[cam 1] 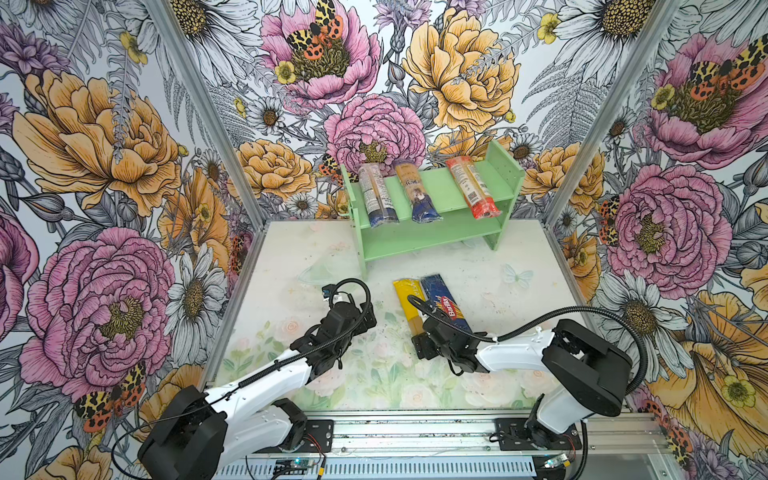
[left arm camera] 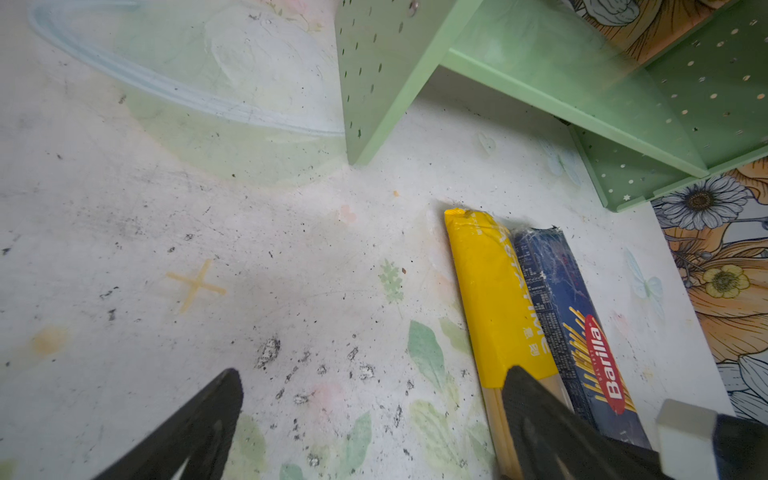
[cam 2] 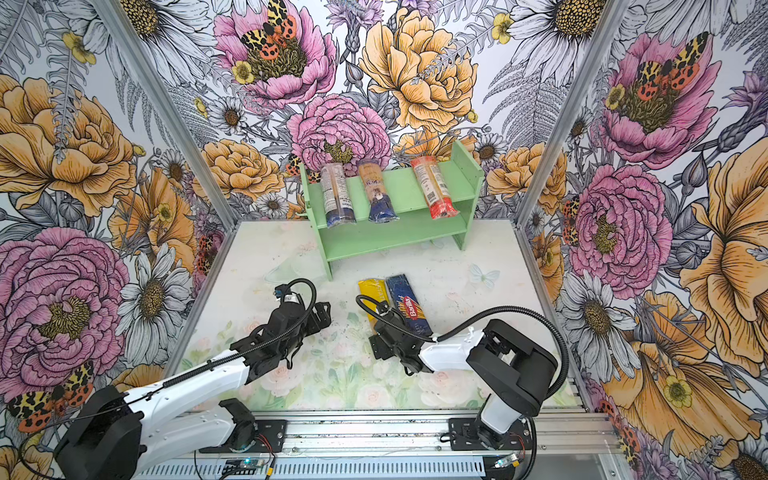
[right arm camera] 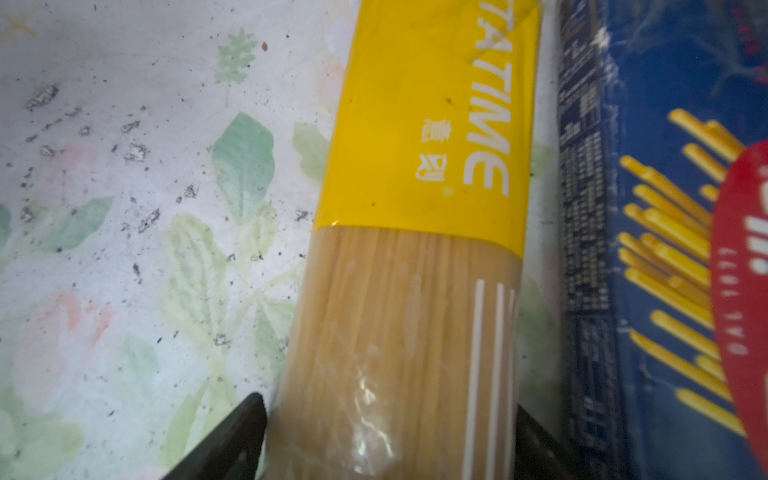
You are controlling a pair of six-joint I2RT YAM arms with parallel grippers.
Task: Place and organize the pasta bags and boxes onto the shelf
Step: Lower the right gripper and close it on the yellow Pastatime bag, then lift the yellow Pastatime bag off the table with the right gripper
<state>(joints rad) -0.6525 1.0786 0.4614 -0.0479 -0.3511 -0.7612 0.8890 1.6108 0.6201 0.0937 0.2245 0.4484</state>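
Floral tabletop (cam 1: 291,257): right tool (right arm camera: 388,405) straddles yellow bag (right arm camera: 415,124) beside Barilla box (right arm camera: 648,104)

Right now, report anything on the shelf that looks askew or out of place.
Three bags lie crosswise on the top tier of the shelf, front ends poking past its edge. The red-ended bag sits apart from the other two, so the row looks uneven.
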